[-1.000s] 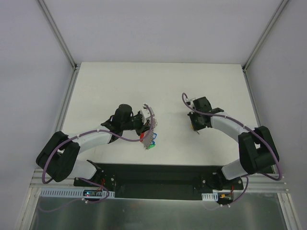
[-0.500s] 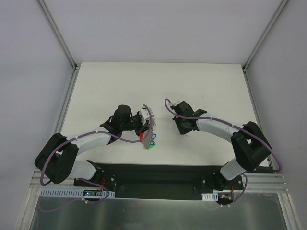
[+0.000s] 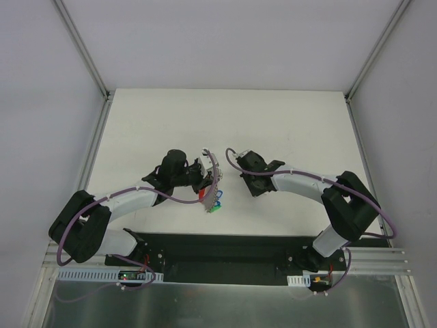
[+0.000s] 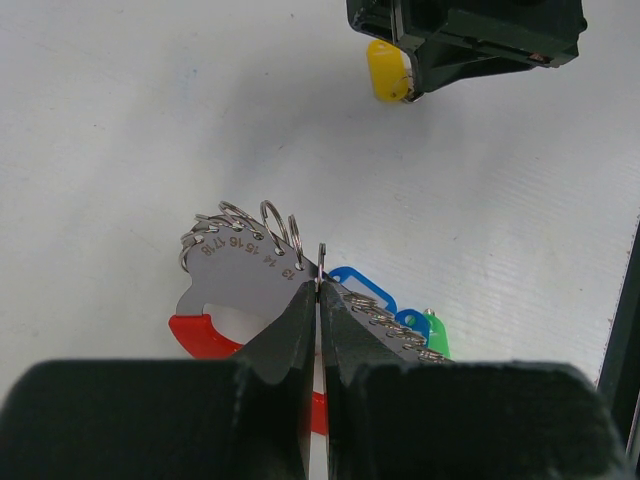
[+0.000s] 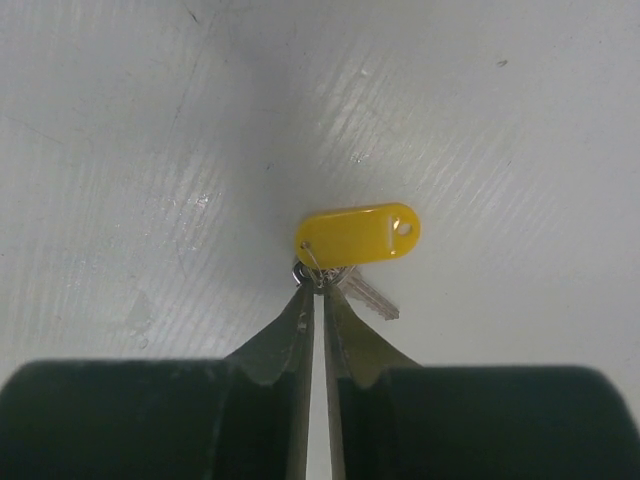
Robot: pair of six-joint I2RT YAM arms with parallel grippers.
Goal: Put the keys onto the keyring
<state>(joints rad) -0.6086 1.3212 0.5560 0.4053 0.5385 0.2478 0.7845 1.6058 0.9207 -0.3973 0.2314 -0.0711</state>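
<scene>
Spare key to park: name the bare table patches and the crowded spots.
Bare: far half of the white table, beyond both grippers. Crowded: near centre, where the left gripper pinches the thin metal keyring with red band and the right gripper lets go of the yellow-tagged silver key.

Light: bright, even, from overhead across your white table (image 3: pixel 287 116).
Shadows: soft grey patches beneath both arms (image 3: pixel 133 198).
Focus: your wrist views blur the fingers (image 4: pixel 282 345) nearest the lens; table texture is sharp.
</scene>
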